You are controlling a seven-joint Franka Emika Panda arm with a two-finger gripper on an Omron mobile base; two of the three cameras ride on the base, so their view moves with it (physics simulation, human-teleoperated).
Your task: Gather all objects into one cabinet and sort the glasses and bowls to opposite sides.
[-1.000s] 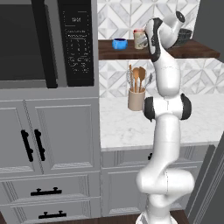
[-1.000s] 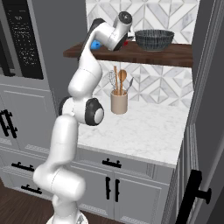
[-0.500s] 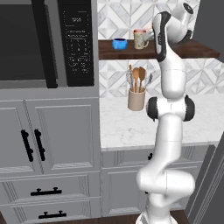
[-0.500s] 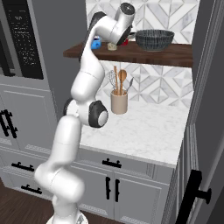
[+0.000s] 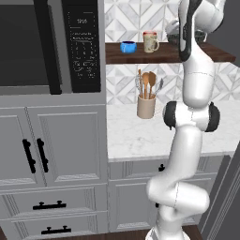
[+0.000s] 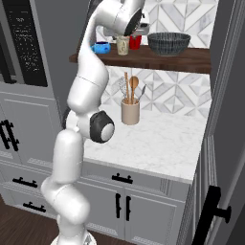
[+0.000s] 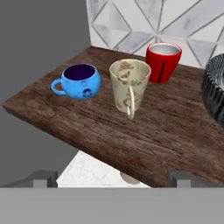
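Up on the shelf (image 7: pixel 144 144), the blue cup (image 7: pixel 80 81), cream mug (image 7: pixel 129 85) and red cup (image 7: pixel 163 61) stood mid-frame. The end effector (image 7: pixel 112 178) was wide apart, holding nothing.

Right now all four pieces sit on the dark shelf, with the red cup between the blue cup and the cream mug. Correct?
Not quite. In the hand view the cream mug stands between the blue cup and the red cup. All four, with the grey bowl, do sit on the dark shelf.

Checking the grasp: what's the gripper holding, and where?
Nothing. The gripper is open, back from the mug on the shelf.
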